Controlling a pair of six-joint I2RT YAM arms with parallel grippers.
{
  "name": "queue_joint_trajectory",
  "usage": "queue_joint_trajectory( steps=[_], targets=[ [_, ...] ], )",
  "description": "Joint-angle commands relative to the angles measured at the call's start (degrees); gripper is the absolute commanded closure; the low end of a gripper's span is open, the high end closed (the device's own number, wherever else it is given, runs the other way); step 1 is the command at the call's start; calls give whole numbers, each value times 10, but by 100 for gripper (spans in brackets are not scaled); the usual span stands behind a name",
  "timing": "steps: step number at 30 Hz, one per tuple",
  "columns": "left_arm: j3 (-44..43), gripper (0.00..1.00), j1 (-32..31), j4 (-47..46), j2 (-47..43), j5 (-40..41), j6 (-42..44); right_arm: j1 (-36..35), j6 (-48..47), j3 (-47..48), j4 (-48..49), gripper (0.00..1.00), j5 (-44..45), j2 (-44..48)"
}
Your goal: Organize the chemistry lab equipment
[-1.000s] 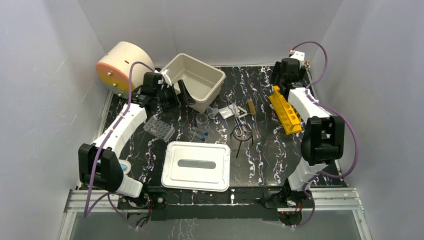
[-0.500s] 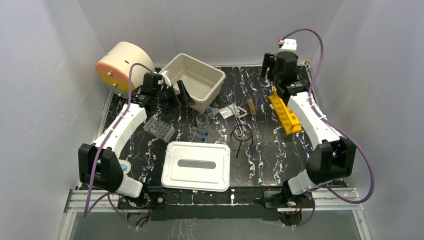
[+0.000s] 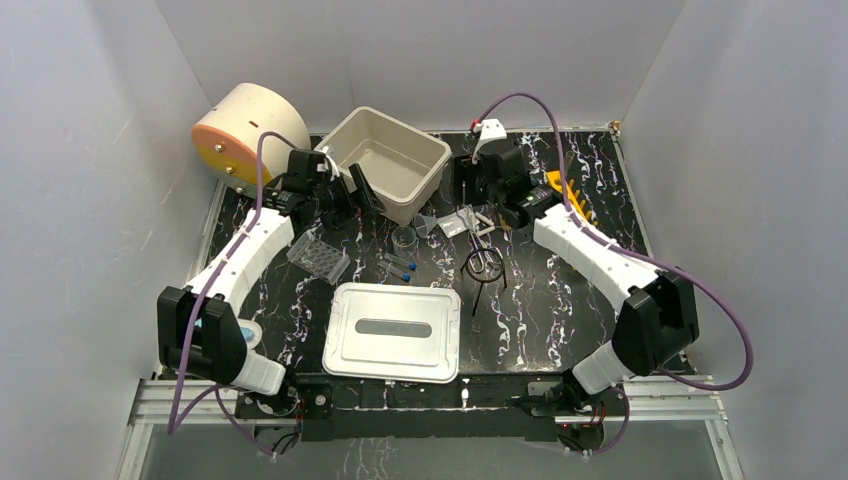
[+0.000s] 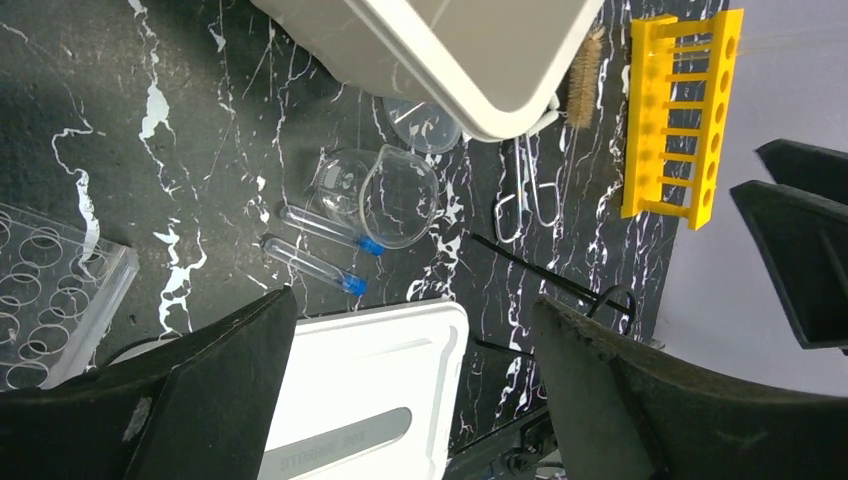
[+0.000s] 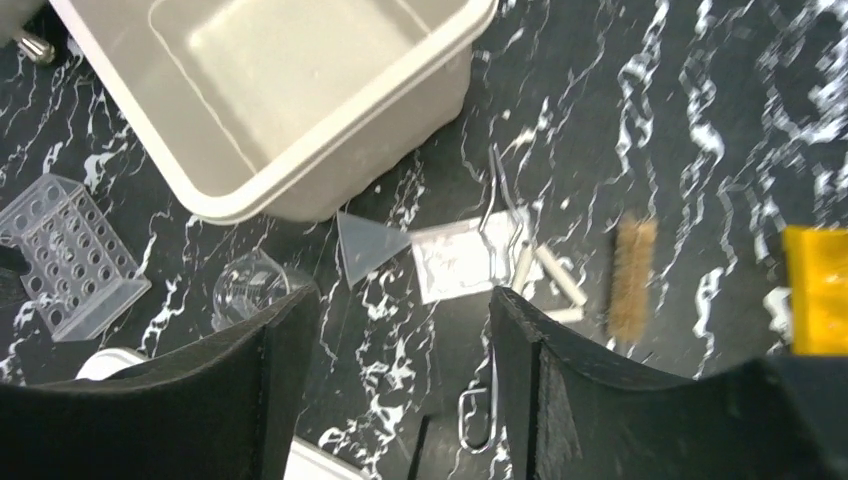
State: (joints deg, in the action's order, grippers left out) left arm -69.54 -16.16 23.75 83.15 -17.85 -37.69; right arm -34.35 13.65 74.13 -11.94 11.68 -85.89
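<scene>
My right gripper (image 5: 403, 295) hangs spread and empty above the funnel (image 5: 365, 245) and brush (image 5: 630, 275) at mid-frame, placed, I judge, to pick one for the bin (image 5: 330, 190). My left gripper (image 4: 415, 300), also released, faces the beaker (image 4: 398, 195) and vials (image 4: 325, 228). The yellow rack (image 5: 815, 290) is cut off at the right edge, and I can't identify the white bits beside the brush.

Both arms are stretched toward the cream bin (image 3: 418, 195). The left arm (image 3: 245, 250) runs up from its base and bends in, so the left gripper (image 4: 410, 320) sits just off the bin's left wall, fingers spread wide and holding nothing. The right arm (image 3: 590, 250) angles in from the other side with its wrist tipped down. The right gripper (image 5: 398, 305) hangs near the bin's right front corner, also wide apart and empty.
</scene>
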Motion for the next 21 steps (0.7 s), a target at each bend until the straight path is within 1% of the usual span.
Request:
queue_joint_trajectory(
  steps=[1,3,6,9,12,17,19,21],
  targets=[
    [20,16,4,6,-15,4,-11,2,64,-10,-25,31,-29,-16],
    [28,19,5,5,-15,6,-17,2,69,-10,-41,35,-27,-27],
    [40,23,4,1,-16,5,-21,2,60,-8,-59,40,-51,-43],
    [54,29,4,-2,-18,6,-25,-2,50,-10,-60,43,-78,-48],
    [66,37,5,-3,-20,10,-29,-16,34,-17,-48,48,-86,-44],
    [74,39,5,5,-27,34,-35,-57,7,-31,-31,51,-94,-48],
    [73,41,4,16,-37,65,-42,-77,-1,-43,-24,54,-97,-54],
    [73,41,5,18,-56,102,-43,-102,-14,-64,2,56,-97,-56]
  ],
)
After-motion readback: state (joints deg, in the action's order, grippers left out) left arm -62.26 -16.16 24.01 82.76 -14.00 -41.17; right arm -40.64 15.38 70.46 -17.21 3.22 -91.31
